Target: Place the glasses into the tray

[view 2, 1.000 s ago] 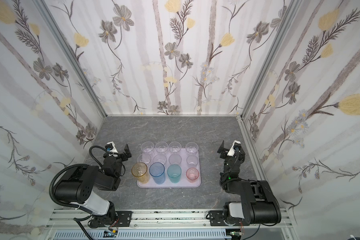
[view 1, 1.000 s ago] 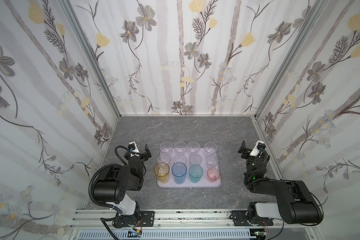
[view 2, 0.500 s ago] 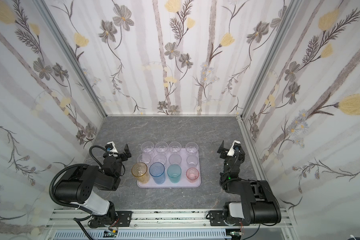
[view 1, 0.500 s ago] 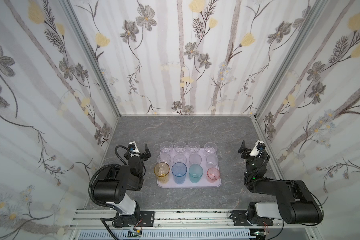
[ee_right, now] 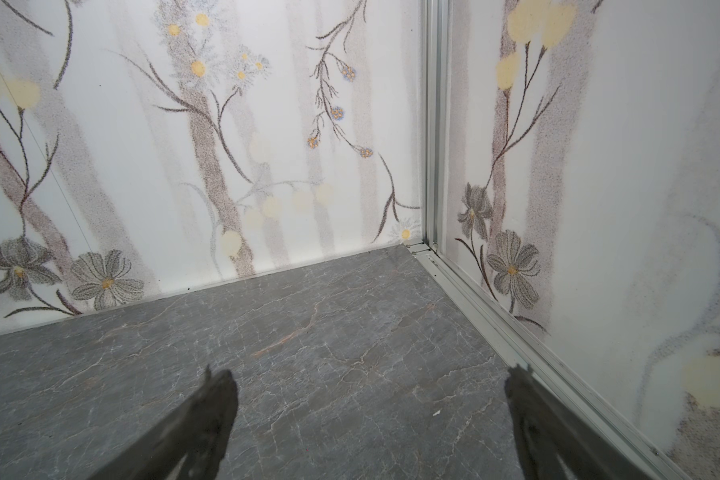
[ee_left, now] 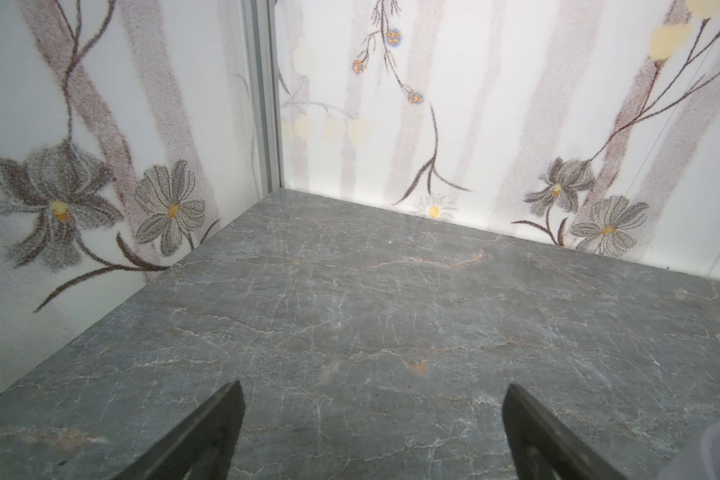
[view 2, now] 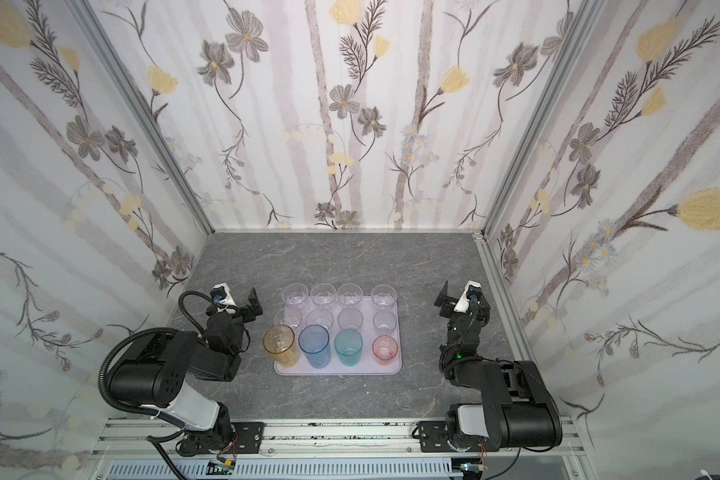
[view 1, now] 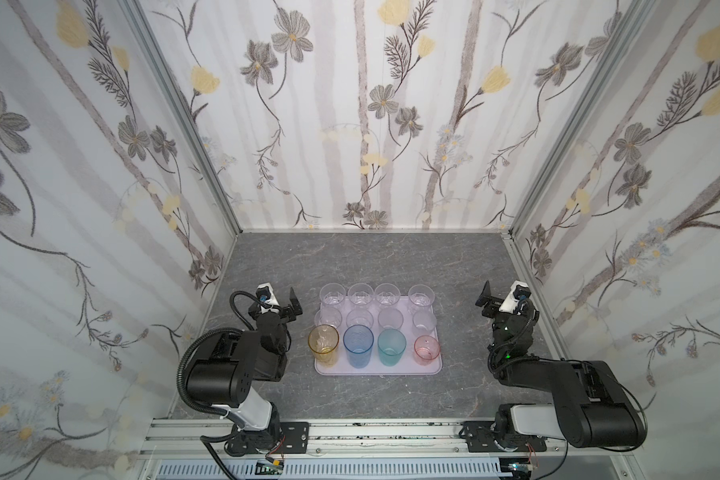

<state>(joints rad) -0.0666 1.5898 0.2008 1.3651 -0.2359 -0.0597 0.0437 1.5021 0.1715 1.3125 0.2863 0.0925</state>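
Entry: tray [view 1: 377, 371], pale lilac with a low rim. It sits on the grey worktop [view 1: 366, 266] between your two pincers, just beside the left pincer [ee_left: 373, 390] and somewhat farther from the right pincer [ee_right: 368, 372]. Contents: twelve glasses [view 1: 359, 319], all upright, in three rows of four. The row level with the pincer tips is four short clear tumblers [view 1: 360, 296]. The row just back from the tips, alongside the wrists, is four short pale tumblers [view 1: 390, 319], some clear and some frosted. The row nearest the arm bases runs from the left pincer's side to the right pincer's side: amber glass [view 1: 323, 338], blue glass [view 1: 358, 340], teal glass [view 1: 391, 341], pink glass [view 1: 426, 348]. Condition of pincers: on each, the jaws stand wide apart with nothing between them. Both point away from the tray toward the flowered walls, over bare worktop. Status, as you may judge it: the placing looks finished, since no glass shows on the worktop outside the tray in both top views. One check is left for you: the amber glass stands hard against the rim on the left pincer's side, and its footing is hard to confirm from above.
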